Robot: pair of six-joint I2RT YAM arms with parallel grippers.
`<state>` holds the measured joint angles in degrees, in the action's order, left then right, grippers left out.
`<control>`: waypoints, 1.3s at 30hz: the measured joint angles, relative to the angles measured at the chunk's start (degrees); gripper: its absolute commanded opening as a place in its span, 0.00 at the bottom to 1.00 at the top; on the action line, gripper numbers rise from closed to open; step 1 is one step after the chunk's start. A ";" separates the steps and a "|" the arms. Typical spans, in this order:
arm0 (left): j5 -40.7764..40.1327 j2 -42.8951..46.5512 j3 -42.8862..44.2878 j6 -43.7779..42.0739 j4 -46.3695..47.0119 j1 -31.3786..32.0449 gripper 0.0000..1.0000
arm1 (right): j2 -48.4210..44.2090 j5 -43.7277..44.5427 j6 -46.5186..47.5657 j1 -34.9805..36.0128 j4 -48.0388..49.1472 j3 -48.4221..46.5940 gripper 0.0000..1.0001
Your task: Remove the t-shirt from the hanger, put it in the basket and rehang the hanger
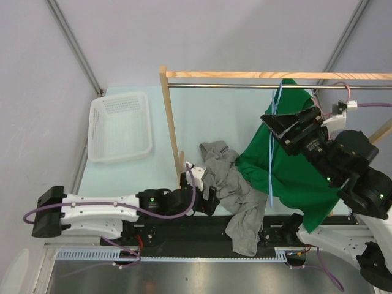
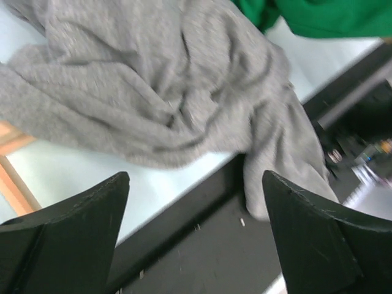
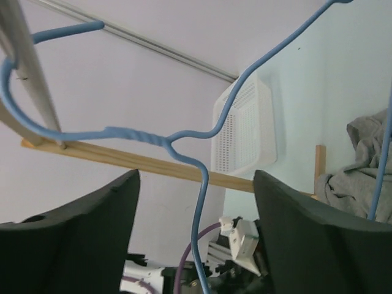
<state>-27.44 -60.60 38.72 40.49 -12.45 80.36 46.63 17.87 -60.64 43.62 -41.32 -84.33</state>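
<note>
A bare blue wire hanger hangs by its hook from the metal rail. In the right wrist view the hanger's wire runs down between my right gripper's open jaws without touching either one. A grey t-shirt lies crumpled on the table, one end draped over the near edge. My left gripper is low at its left side. In the left wrist view it is open and empty, with the grey t-shirt just beyond the fingertips. A green shirt hangs from the rail behind the hanger.
The wooden rack's post stands right by my left gripper. A white perforated basket sits at the table's far left. The black front rail runs along the near edge under the grey t-shirt's hanging end. My right gripper is up close to the rail.
</note>
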 measured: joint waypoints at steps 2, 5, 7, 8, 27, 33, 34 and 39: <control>-3.06 -3.76 0.00 -0.02 3.13 0.22 1.00 | -1.42 -0.68 0.61 0.04 -0.87 0.00 0.94; -7.34 -10.93 0.66 0.07 7.89 0.55 1.00 | -3.69 -2.08 1.62 0.04 -2.19 -0.13 0.99; -10.08 -16.13 2.91 1.27 7.52 0.63 1.00 | -4.44 -2.82 1.99 0.04 -2.97 -0.17 1.00; -11.58 -19.39 5.33 3.02 6.27 0.63 1.00 | -4.70 -3.43 2.29 0.04 -3.48 -0.17 1.00; -13.31 -48.48 28.30 25.49 -8.57 0.52 0.38 | -11.87 -5.70 2.82 0.04 -10.60 -0.57 1.00; -13.03 -46.21 23.56 24.68 -4.76 0.31 0.00 | -14.01 -5.55 2.73 0.02 -11.63 -0.96 0.99; -12.63 -45.53 22.82 24.48 -4.15 0.31 0.00 | -14.01 -5.68 2.73 0.00 -11.61 -1.05 1.00; -8.83 -38.49 16.26 20.74 -1.51 1.27 0.00 | -13.00 -9.25 3.34 -0.50 -11.54 -2.03 1.00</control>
<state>-36.27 -99.09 54.98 61.23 -13.96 81.62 33.63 8.62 -57.30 43.11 -52.86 -86.37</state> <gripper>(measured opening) 0.044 0.993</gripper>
